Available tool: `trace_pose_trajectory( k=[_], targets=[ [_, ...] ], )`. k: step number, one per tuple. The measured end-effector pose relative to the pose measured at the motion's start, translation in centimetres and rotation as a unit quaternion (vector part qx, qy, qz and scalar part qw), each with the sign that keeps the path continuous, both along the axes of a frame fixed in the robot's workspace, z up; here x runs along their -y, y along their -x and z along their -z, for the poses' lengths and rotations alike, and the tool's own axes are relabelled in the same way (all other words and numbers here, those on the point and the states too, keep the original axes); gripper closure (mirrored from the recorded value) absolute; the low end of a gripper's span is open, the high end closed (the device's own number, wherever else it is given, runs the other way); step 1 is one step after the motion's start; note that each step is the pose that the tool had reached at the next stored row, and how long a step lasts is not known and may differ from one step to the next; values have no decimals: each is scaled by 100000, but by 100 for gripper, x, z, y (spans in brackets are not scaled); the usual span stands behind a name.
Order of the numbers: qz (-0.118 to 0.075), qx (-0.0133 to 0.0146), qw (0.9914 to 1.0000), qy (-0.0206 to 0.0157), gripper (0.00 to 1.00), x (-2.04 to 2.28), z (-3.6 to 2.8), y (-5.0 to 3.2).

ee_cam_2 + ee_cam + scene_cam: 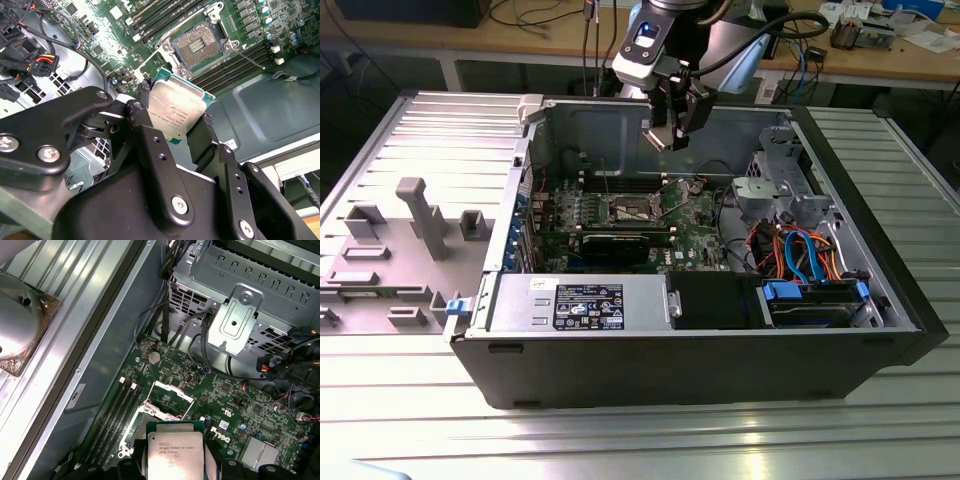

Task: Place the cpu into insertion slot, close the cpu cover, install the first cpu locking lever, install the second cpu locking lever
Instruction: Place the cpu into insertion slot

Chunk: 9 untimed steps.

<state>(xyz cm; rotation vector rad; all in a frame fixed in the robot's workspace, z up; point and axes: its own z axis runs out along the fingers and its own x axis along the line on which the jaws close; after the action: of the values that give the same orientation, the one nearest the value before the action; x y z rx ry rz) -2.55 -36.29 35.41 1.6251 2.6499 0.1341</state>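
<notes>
While the cpu [175, 112] is clamped edgewise by the gripper [670, 138], it is held at 1 o'clock of the insertion slot [635, 208] in the exterior view | judged light, stiff, fragile; edge hold advised

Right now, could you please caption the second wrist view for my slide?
Pincer holding the cpu by its edges, clear of the empty insertion slot.

Gripper [174, 107]: black fingers [150, 145] clamped on two opposite edges of the cpu.
Cpu [175, 114]: silvery-tan top facing the camera, green rim visible, held apart from the socket.
Insertion slot [197, 44]: uncovered, contact grid exposed, nothing seated.
Motherboard [100, 30]: green, with long black memory slots [232, 67] flanking the socket.
Cables [37, 62]: black bundle with red and yellow wires, beside the board.
</notes>
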Motion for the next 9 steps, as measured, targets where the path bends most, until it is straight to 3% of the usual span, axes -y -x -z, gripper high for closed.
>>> trace_pose_trajectory(
  k=[6, 9],
  targets=[
    [58, 0, 100000, 3, 45, 0, 0, 0],
    [1570, 2, 99988, -8, 45, 0, 5, 0]
  ],
)
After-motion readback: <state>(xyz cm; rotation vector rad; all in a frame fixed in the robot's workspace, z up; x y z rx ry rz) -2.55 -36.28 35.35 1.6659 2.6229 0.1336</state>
